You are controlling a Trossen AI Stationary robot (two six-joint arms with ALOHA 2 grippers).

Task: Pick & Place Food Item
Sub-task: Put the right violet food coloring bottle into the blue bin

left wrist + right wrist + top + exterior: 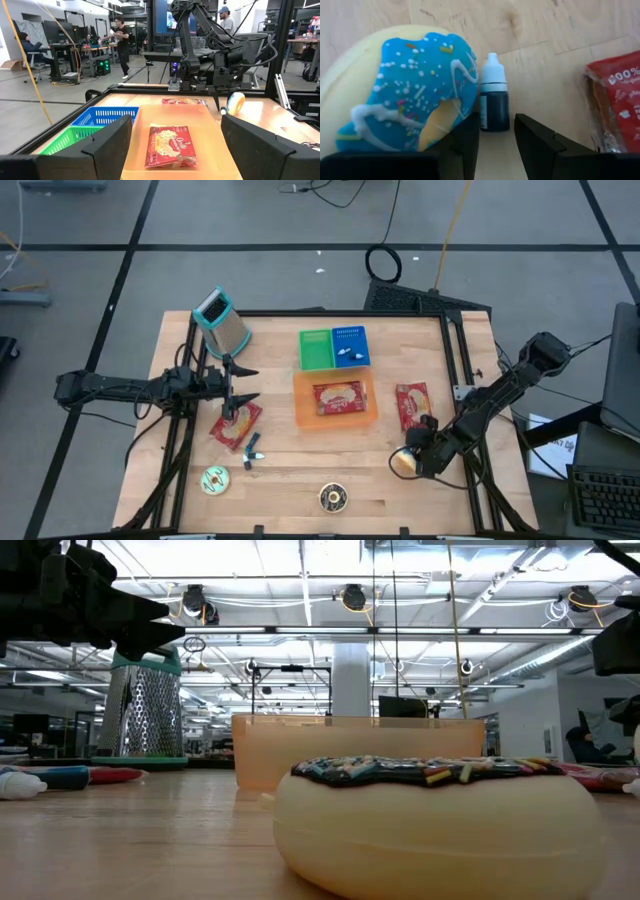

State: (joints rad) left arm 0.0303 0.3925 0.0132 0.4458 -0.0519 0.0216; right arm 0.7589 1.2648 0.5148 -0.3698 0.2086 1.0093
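Table (pixel 300 480) first, a wooden top with both arms reaching in from its ends. An orange tray (pixel 303 415) sat in the middle with a red packet (pixel 338 398) in it, well off from the right gripper (pixel 497 135) and toward the left arm's side. A second packet (pixel 615 100) lay on the wood near that gripper, on the side away from the donut.

The blue-iced donut (pixel 405 95), which I took for the food item to move, was hard against the outside of one of the right gripper's fingers (pixel 465 142). It was not in the gap. Those fingers stood a little apart with the base end of a small dark bottle between their tips. The rest of the bottle lay just past them, touching or nearly touching the donut's edge, with its long axis in line with the gap.

So I judged the coming grasp turned on a sideways shift. The donut lay to one side of the jaws, and being round it offered no better axis.

The right arm was plainly the nearer. The left gripper (pixel 250 383) hung spread wide at the far side of the tray, facing it.
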